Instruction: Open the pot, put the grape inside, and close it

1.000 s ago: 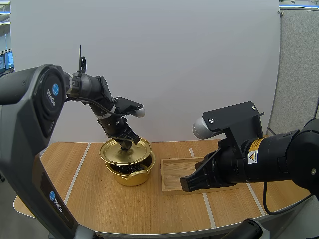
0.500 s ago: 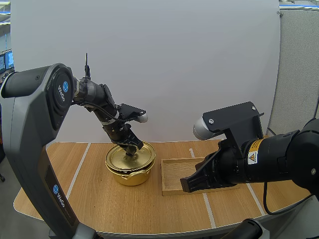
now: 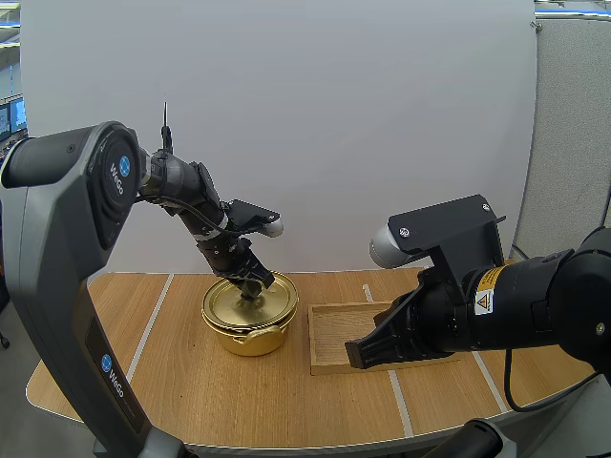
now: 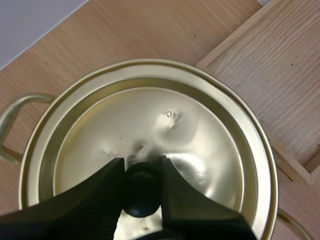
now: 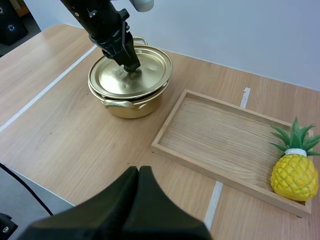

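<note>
A gold pot (image 3: 250,334) stands left of centre on the table, and its gold lid (image 3: 241,303) sits slightly askew on it. My left gripper (image 3: 254,286) is down on the lid, its fingers pinching the black knob (image 4: 142,189). In the left wrist view the left gripper (image 4: 140,167) holds that knob between its tips over the lid (image 4: 200,145). The lid hides the inside of the pot. My right gripper (image 5: 139,172) is shut on nothing and hovers over the table in front of the tray, apart from the pot (image 5: 131,106).
A shallow wooden tray (image 5: 200,165) lies right of the pot. A toy pineapple (image 5: 295,177) stands in the tray's near right corner. White tape lines cross the table. My right arm (image 3: 496,305) hangs over the tray's right part.
My left gripper has lowered the lid from a tilted, raised pose onto the pot, covering the dark contents. The right arm has not moved.
</note>
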### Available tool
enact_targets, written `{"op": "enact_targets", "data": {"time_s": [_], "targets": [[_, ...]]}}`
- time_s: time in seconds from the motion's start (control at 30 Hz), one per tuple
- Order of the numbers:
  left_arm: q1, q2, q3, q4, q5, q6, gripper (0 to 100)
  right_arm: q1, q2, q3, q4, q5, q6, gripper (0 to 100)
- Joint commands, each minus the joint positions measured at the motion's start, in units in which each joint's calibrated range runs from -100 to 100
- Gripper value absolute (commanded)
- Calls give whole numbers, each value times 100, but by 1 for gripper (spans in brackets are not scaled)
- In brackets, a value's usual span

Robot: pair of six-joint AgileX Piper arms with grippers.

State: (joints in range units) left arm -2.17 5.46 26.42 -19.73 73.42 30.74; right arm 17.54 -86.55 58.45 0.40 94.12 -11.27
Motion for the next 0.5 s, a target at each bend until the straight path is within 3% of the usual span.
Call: {"op": "enact_targets", "data": {"time_s": [0.0, 0.37, 0.47], "targets": [[-13, 142, 136, 79, 755, -32, 0, -21, -48, 21, -40, 38, -67, 0], [-13, 142, 136, 29, 868, -32, 0, -21, -48, 21, -40, 38, -67, 0], [-13, 142, 136, -68, 886, -13, 15, -21, -48, 21, -40, 38, -67, 0]]}}
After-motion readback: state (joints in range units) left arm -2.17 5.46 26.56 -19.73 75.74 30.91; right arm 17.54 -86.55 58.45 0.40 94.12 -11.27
